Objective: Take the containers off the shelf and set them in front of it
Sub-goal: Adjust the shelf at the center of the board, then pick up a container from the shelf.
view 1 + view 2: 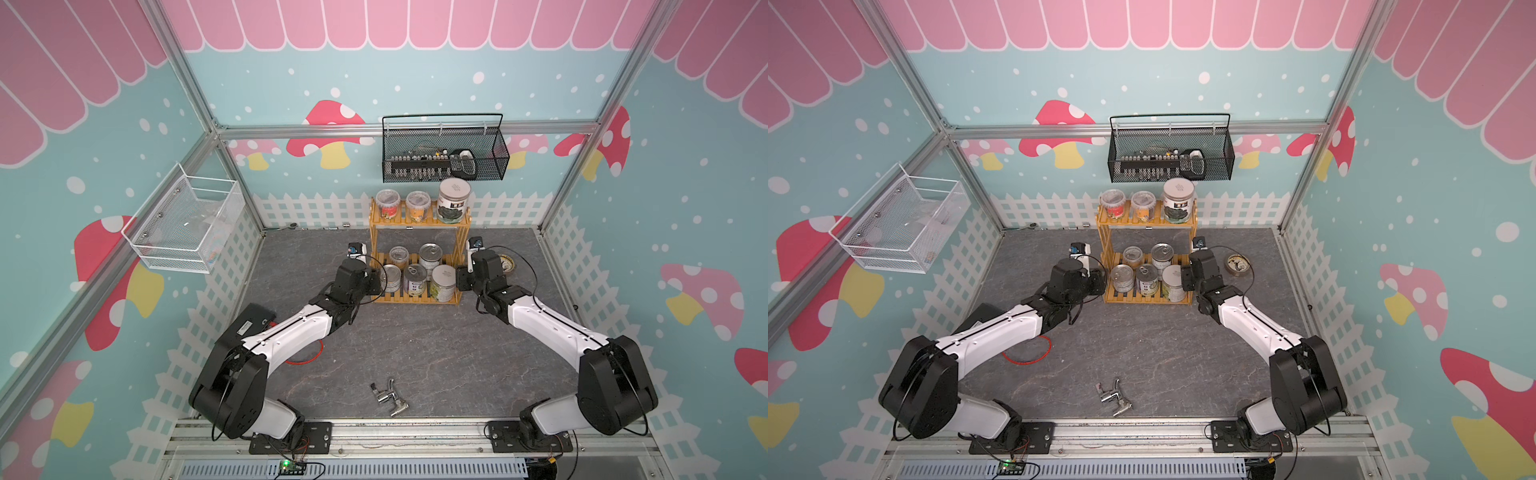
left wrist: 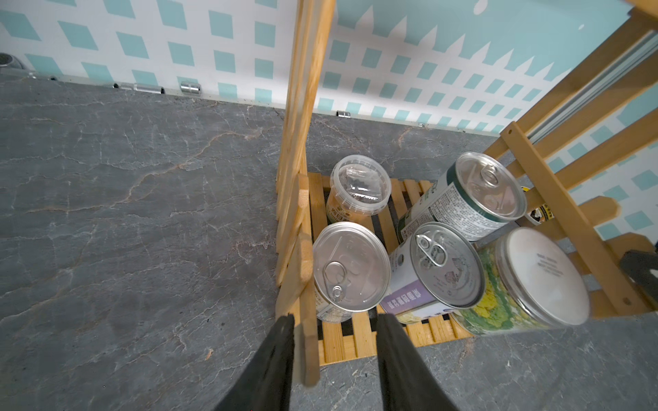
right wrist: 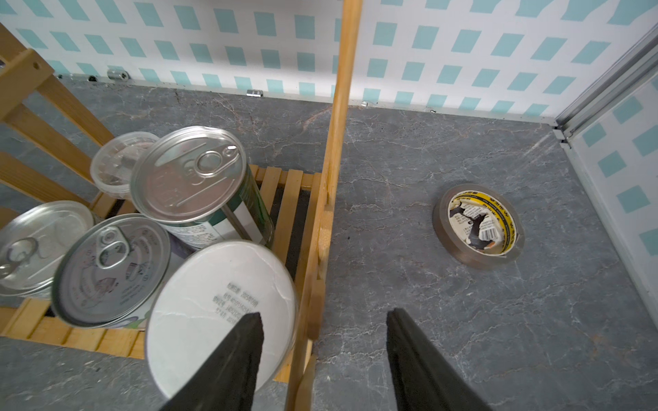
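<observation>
The shelf (image 1: pixel 419 224) is a two-tier wooden rack at the back middle of the table. Its upper tier carries two clear tubs (image 1: pixel 387 203) and a white-lidded jar (image 1: pixel 453 199). On the lower tier stand a clear tub (image 2: pixel 359 185), three pull-tab tins (image 2: pixel 350 267) and a white-lidded jar (image 3: pixel 220 306). My left gripper (image 2: pixel 334 320) is open at the shelf's left end, its jaws straddling the front slat of the side rail. My right gripper (image 3: pixel 324 318) is open at the right end, with the right rail between its jaws.
A tape roll (image 3: pixel 479 231) lies flat on the table right of the shelf. A chrome faucet (image 1: pixel 388 397) lies near the front edge. A black wire basket (image 1: pixel 444 153) hangs above the shelf, and a white mesh basket (image 1: pixel 187 220) hangs on the left wall.
</observation>
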Controlling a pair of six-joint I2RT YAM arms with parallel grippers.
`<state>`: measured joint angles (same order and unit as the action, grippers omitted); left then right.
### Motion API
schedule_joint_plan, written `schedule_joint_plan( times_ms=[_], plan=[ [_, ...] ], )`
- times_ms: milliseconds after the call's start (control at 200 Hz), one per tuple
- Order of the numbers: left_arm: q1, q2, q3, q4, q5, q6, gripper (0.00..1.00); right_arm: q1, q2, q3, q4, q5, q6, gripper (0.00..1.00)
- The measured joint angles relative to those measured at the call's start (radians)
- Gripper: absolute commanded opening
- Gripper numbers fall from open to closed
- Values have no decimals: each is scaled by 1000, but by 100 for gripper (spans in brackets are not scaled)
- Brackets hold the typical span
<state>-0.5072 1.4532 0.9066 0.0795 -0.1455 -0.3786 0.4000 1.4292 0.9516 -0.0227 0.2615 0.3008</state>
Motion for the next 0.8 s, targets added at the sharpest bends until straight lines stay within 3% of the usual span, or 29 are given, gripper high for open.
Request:
schedule_joint_plan(
  times_ms=[395,585,801],
  plan=[
    [42,-166,-1,-66,144,211,80,0,-233,-68,-21,-197,-97,98],
    [105,-212,19,-83,240,312,90,0,-348,-102,-23,-323,-140,99],
    [153,-155,171,-99,314,390,97,-1,-420,-100,-23,-415,-171,99]
  ],
)
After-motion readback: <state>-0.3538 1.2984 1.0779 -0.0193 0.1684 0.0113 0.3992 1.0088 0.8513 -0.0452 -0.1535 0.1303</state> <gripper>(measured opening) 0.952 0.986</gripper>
